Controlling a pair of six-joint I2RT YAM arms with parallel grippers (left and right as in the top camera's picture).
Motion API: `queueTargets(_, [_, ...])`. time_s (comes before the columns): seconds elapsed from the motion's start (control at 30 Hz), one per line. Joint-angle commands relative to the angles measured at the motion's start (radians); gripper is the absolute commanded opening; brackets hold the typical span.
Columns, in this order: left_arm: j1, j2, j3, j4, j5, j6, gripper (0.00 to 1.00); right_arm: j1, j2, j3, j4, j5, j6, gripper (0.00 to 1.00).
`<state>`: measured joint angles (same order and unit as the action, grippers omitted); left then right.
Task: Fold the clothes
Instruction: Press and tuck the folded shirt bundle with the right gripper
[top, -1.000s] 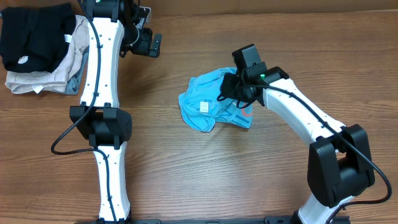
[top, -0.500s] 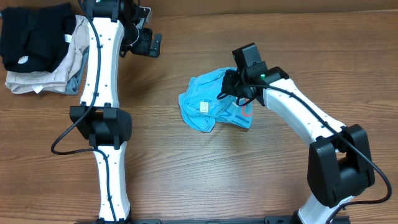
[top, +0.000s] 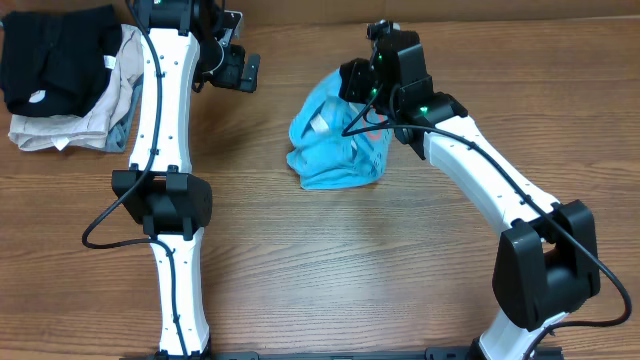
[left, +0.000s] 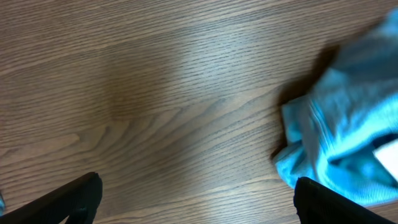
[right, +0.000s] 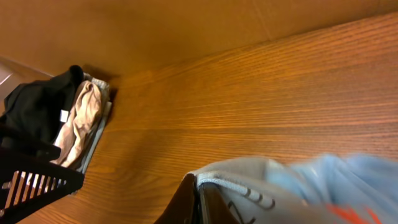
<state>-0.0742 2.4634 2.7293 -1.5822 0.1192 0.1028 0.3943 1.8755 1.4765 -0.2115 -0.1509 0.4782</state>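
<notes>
Sky-blue cotton is what has moved. The T-shirt lay a second ago as a low crumpled heap near the middle of the tabletop. It now stands drawn up and carried toward the far edge. Our right hand has gone from part-way apart to clamped on a fold of the cloth, and the right wrist view shows a stitched edge pinched at its fingertips.

We judge that the grasp is made and the lift begun, so the shirt can be shaken or dragged out flat. No fold has been laid yet.

The shirt's long axis now runs from the far edge toward the near edge. Its gripped end is raised at the far side, and the bunched bulk trails toward us, seemingly touching the wood. The red-orange lettering faces the right edge and the white tag shows on the left flank.

Our left hand hovers near the far edge with its fingers wide apart, holding nothing, left of the shirt. The pile of garments sits in the far left corner, well apart
</notes>
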Motion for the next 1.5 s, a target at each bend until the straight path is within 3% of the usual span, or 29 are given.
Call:
queueTargets(0.0, [0.002,-0.002,0.022,0.002,0.012,-0.014,1.00,-0.004,0.056,0.022,0.008,0.001,-0.014,0.18])
queueTargets(0.03, [0.002,-0.002,0.022,0.001,0.012,-0.014,1.00,-0.007,0.067,0.022,0.005,0.000,-0.014,0.51])
queueTargets(0.1, [0.002,-0.002,0.022,-0.011,0.016,-0.014,1.00,-0.013,0.066,0.024,-0.055,-0.003,-0.010,1.00])
queueTargets(0.27, [0.002,-0.002,0.022,-0.037,0.032,-0.005,1.00,-0.010,0.032,0.064,-0.295,-0.039,-0.020,1.00])
queueTargets(0.4, [0.002,-0.002,0.022,-0.024,0.032,-0.006,1.00,0.029,0.045,0.061,-0.428,-0.045,-0.113,1.00])
queueTargets(0.57, [0.002,-0.002,0.022,-0.011,0.039,-0.006,1.00,0.095,0.086,0.053,-0.465,0.019,-0.192,0.88])
queueTargets(0.67, [0.002,-0.002,0.022,-0.011,0.039,-0.006,1.00,0.126,0.128,0.051,-0.460,0.082,-0.192,0.77])
queueTargets(0.77, [0.002,0.001,0.022,-0.011,0.039,-0.006,1.00,0.132,0.149,0.050,-0.460,0.114,-0.190,0.58])
queueTargets(0.9, [0.002,0.002,0.022,-0.011,0.038,-0.006,1.00,0.129,0.149,0.050,-0.460,0.201,-0.159,0.48])
queueTargets(1.0, [0.002,0.002,0.022,-0.010,0.039,-0.006,1.00,0.121,0.149,0.050,-0.463,0.235,-0.149,0.31])
queueTargets(1.1, [0.002,0.002,0.022,-0.010,0.038,-0.006,1.00,0.109,0.145,0.051,-0.473,0.244,-0.148,0.06])
queueTargets(1.3, [0.002,0.002,0.022,-0.013,0.038,-0.006,1.00,0.104,0.067,0.062,-0.572,0.230,-0.138,0.04])
queueTargets(1.47, [0.002,0.002,0.022,-0.020,0.039,-0.006,1.00,0.109,-0.027,0.064,-0.718,0.083,-0.137,0.04])
